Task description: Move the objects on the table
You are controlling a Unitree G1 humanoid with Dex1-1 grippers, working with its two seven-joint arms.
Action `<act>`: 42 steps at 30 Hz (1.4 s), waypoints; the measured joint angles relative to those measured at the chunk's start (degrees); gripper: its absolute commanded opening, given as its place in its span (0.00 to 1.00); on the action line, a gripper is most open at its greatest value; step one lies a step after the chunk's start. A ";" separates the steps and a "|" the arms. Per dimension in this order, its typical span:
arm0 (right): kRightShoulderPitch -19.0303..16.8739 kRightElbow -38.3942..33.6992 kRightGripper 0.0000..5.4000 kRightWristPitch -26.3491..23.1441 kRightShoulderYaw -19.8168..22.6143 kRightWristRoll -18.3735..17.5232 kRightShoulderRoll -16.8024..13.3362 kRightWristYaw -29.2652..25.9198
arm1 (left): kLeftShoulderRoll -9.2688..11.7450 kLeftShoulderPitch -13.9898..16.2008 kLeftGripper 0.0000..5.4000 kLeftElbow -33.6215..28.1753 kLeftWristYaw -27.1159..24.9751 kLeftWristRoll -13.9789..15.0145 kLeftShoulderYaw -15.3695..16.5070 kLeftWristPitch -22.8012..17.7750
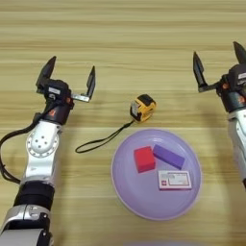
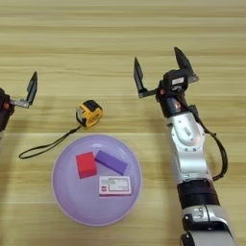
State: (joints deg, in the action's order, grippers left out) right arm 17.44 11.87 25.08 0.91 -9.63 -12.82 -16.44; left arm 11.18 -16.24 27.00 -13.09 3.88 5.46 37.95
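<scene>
A light wooden table (image 1: 144, 29) of horizontal planks fills the scene; nothing of the room beyond it shows. Near the front sits a round lilac plate (image 1: 129, 192), carrying a red cube (image 1: 144, 159), a purple block (image 1: 168, 156) just beside it, and a flat white box with a red edge (image 1: 174, 179) lying in front of both. A yellow-and-black tape measure (image 1: 143, 107) rests on the bare wood just behind the plate's rim, its black cord (image 1: 98, 142) looping away to the left. The left gripper (image 1: 68, 77) hovers left of the tape measure, fingers spread wide, holding nothing. The right gripper (image 2: 161, 67), well to the right, is likewise spread wide and empty. The print on the box is too small to read.
</scene>
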 measured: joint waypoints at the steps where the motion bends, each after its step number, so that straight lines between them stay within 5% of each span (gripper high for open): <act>1: -0.84 -1.88 1.00 -1.40 -0.98 -0.87 -0.51 -2.14 | 0.00 -0.01 1.00 0.05 0.08 -0.01 -0.01 0.00; 12: -7.32 -13.13 1.00 -13.39 -7.21 -5.92 -7.64 -21.60 | -0.22 -0.02 1.00 0.27 0.35 -0.03 -0.04 0.00; 22: -9.83 -12.90 1.00 -13.47 -11.01 0.29 -10.65 -25.98 | -0.31 -0.01 1.00 0.28 0.40 -0.03 -0.04 0.00; 28: -12.13 -13.94 1.00 -16.13 -12.88 -1.24 -13.24 -32.65 | -0.36 -0.02 1.00 0.28 0.43 -0.03 -0.06 0.00; 35: -10.74 -15.64 1.00 -21.16 -12.88 -7.64 -13.98 -40.07 | -0.37 -0.03 1.00 0.67 0.44 -0.03 -0.06 0.03; 42: -4.10 -11.84 1.00 -23.01 -15.44 -7.45 -15.86 -49.16 | -0.36 -0.19 1.00 1.41 0.44 -0.03 -0.05 0.16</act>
State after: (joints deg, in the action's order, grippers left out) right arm 13.34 0.02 2.06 -14.53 -17.08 -28.69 -65.60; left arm 10.81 -16.43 28.41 -12.65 3.85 5.41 38.11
